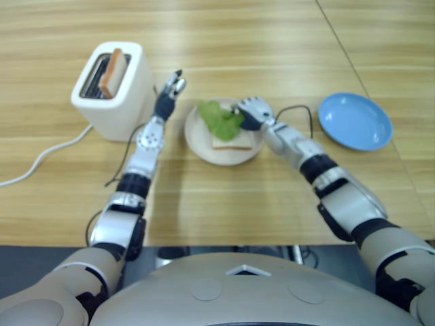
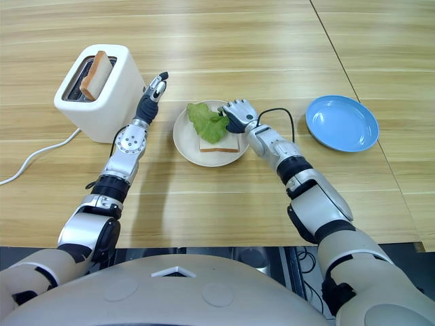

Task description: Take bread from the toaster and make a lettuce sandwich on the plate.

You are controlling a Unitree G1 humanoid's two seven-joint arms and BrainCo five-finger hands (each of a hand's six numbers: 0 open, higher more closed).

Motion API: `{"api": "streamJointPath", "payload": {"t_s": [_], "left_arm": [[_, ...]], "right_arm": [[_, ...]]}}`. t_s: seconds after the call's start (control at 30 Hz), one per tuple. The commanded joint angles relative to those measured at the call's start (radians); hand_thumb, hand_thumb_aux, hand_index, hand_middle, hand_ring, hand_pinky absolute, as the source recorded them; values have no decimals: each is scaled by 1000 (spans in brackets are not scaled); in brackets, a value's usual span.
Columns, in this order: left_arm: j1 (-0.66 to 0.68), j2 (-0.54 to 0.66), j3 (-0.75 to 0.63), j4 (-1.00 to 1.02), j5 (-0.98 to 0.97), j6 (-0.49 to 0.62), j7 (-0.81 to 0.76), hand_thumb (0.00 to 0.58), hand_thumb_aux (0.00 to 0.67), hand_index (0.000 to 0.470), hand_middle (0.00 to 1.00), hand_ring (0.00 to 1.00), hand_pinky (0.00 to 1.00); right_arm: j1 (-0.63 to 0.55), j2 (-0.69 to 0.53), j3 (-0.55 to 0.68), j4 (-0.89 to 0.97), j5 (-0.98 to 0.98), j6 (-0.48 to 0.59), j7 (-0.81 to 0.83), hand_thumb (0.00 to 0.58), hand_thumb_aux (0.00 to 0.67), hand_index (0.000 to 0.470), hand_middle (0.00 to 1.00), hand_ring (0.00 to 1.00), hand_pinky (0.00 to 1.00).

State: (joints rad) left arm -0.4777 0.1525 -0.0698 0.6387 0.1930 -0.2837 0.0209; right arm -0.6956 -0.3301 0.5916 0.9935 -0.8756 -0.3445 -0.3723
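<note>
Right eye view: right hand [image 2: 238,113] pinches the lettuce [image 2: 206,122] — lay it flat, centred on the bread slice [image 2: 221,144], before releasing.

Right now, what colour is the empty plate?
Blue; the plate shows best in right eye view.

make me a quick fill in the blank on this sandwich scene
1. The toaster holds ____ slice of bread.
2. The lettuce lies on the bread slice on the cream plate, with the robot's ____ hand at its edge.
3. The plate at the far right is ____ in colour.
Missing words: one; right; blue.
</note>
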Motion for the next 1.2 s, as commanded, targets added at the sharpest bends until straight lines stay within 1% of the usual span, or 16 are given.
{"api": "streamJointPath", "payload": {"t_s": [0.03,0.13,0.27,0.5,0.67,0.7,0.73,0.77,0.8,0.83,0.87,0.9,0.93,1.03,1.2], "left_arm": [[13,-2,-15,-1,16,11,2,0,0,0,0,0,0],[18,-1,-21,-4,17,12,4,0,0,0,0,0,0],[21,0,-24,-2,22,14,7,0,0,0,0,0,0],[17,-2,-28,14,32,12,10,0,0,0,0,0,0],[12,0,-31,21,38,14,7,0,0,0,0,0,0],[11,0,-32,22,39,14,7,0,0,0,0,0,0],[11,0,-32,24,40,14,7,0,0,0,0,0,0],[10,1,-33,25,40,14,7,0,0,0,0,0,0],[10,1,-33,26,40,15,7,0,0,0,0,0,0],[10,1,-34,27,41,15,7,0,0,0,0,0,0],[10,2,-35,29,42,16,7,0,0,0,0,0,0],[9,2,-36,31,44,17,7,0,0,0,0,0,0],[9,3,-36,32,46,17,7,0,0,0,0,0,0],[9,5,-38,33,49,17,8,0,0,0,0,0,0],[23,14,-43,-16,68,11,23,0,0,0,0,0,0]], "right_arm": [[-22,-6,30,72,-20,-11,-29,580,670,460,1000,1000,1000],[-24,-26,33,54,-21,-18,-39,580,670,460,1000,1000,1000],[-14,-76,18,-44,-16,-24,-42,580,670,460,1000,1000,1000],[65,-159,-18,-255,-8,5,19,580,670,460,1000,1000,1000],[115,-174,-1,-285,-20,22,80,580,670,460,1000,1000,1000],[123,-173,5,-279,-21,19,97,572,594,408,620,620,620],[129,-172,12,-271,-24,16,111,566,568,390,553,553,553],[135,-172,20,-264,-30,19,125,564,560,384,549,549,549],[139,-172,25,-261,-35,20,136,558,539,370,498,498,498],[144,-171,29,-256,-40,22,146,530,473,325,220,220,220],[148,-172,33,-254,-46,25,153,493,410,281,0,0,0],[151,-174,38,-255,-56,31,156,422,321,220,0,0,0],[154,-177,39,-259,-62,35,157,0,0,0,0,0,0],[168,-200,25,-306,-67,46,175,0,0,0,0,0,0],[212,-285,-38,-463,-52,75,226,0,0,0,0,0,0]]}}
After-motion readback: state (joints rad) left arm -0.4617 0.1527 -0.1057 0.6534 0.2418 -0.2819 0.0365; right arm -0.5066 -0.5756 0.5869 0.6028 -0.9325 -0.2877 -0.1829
